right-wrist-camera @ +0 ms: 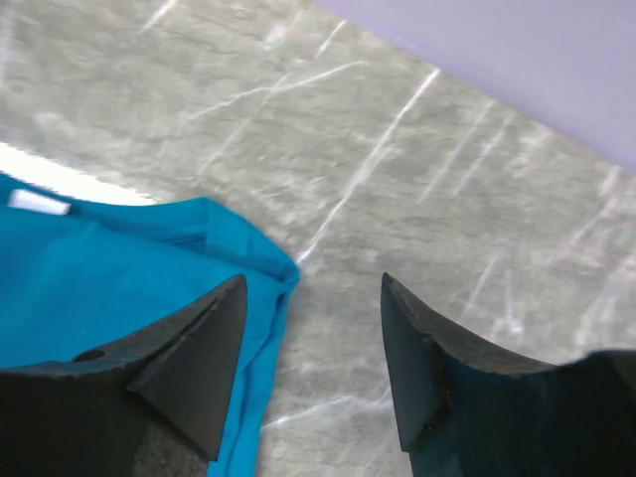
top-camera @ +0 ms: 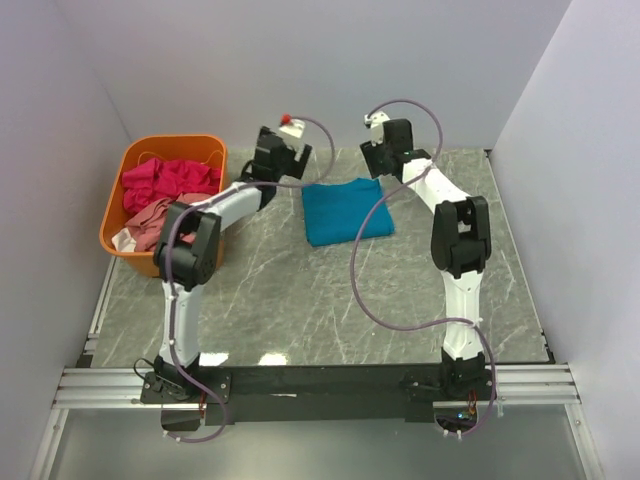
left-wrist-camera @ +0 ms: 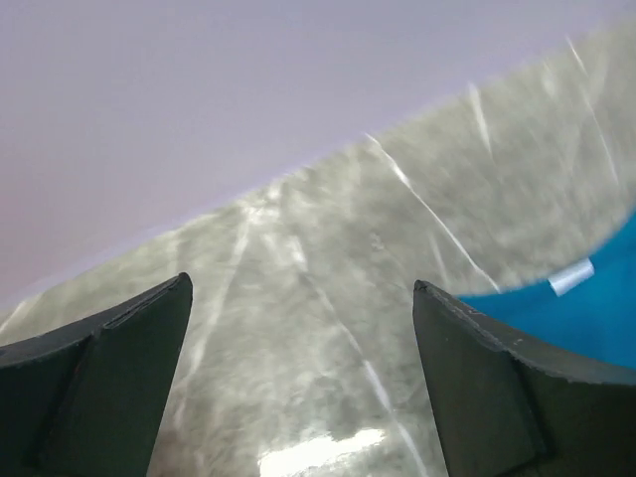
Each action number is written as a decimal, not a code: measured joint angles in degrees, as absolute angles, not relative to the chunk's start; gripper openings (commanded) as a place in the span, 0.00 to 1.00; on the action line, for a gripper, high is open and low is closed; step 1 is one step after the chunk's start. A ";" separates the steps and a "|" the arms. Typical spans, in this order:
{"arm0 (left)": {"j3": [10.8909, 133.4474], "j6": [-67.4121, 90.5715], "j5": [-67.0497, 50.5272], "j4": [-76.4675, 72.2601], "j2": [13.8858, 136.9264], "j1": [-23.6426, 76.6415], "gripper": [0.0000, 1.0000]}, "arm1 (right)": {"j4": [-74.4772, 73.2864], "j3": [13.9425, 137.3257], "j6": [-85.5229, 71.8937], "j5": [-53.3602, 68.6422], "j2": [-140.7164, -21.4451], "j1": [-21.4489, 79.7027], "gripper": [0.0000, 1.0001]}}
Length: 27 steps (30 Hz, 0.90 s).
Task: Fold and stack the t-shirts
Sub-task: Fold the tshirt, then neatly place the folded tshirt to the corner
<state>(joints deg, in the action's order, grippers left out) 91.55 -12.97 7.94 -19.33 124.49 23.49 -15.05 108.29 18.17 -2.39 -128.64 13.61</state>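
**Teal shirt down and folded, two more waiting in the basket**

Folded into a rough rectangle and lying flat at the far centre of the marbled grey tabletop (top-camera: 300,290): the teal-blue t-shirt (top-camera: 346,211), soft matte cotton, layered edges showing at one corner, small white tag (right-wrist-camera: 38,203) exposed near the far edge. Heaped in the orange plastic basket (top-camera: 115,205) at the far left: the magenta-pink t-shirt (top-camera: 175,180) and the dusty salmon-pink t-shirt (top-camera: 155,218), crumpled and overlapping, not yet folded.

Just beyond the teal shirt's far left corner, the left claw (left-wrist-camera: 300,286), spread wide with nothing but bare tabletop between its dark wedge-shaped fingers. At the far right corner, the right claw (right-wrist-camera: 313,282), parted too and holding nothing, one finger hovering over the shirt's edge (cannot tell whether touching).

Likely trouble from here:
- Snagging that loose corner on the way up, and so undoing the fold.
- Slack cotton springing open unaided, with nothing pinning the layers.
- Dragging both basket shirts out together, given how tangled they look.
- Shoving the teal shirt askew on the smooth, glossy stone when laying the next on top.
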 measured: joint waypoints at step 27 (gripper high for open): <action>42.26 8.21 -6.28 5.63 50.89 20.45 1.00 | -39.51 101.75 1.91 36.47 -130.19 4.14 0.62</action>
